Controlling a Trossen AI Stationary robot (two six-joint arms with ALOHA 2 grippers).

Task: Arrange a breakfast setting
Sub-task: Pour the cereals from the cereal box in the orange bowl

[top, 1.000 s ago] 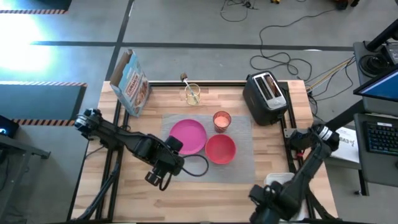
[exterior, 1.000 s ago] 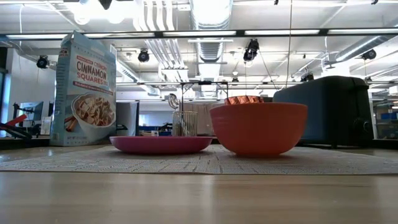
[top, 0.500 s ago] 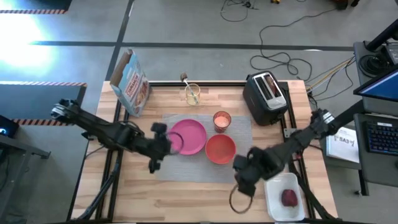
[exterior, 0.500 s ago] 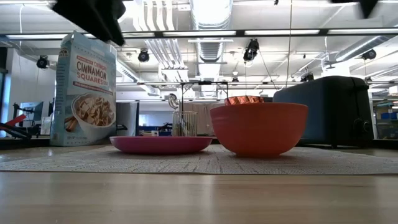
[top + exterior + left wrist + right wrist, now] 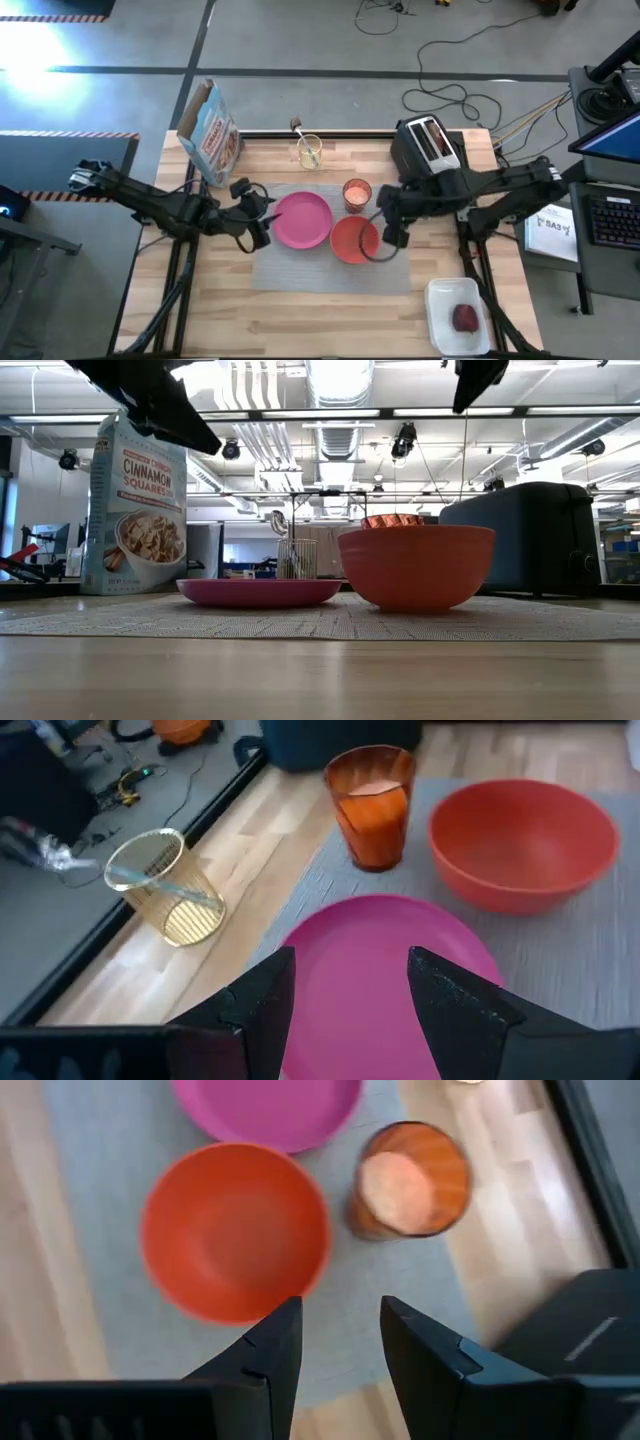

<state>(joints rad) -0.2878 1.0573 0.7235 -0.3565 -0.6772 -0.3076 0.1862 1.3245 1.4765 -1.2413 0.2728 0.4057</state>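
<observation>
A dark-red fruit (image 5: 465,318) lies on the white tray (image 5: 440,298) nearest the front edge. Farther in, the pink plate (image 5: 303,220) and orange bowl (image 5: 353,240) share the grey placemat (image 5: 395,268) (cup (image 5: 356,193) behind them). Left gripper (image 5: 262,222) and right gripper (image 5: 393,225) hover released, empty.

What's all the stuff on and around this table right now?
placemat: one, grey, table centre
plate: one, pink, on placemat
bowl: one, red-orange, on placemat beside plate
cup: one, orange, placemat's far edge
glass: one, clear, holding a spoon, behind placemat
cereal box: one, far left corner
toaster: one, black, far right
tray: one, white, near right, holding dark-red fruit
left gripper: open, empty, beside plate
right gripper: open, empty, beside bowl
</observation>
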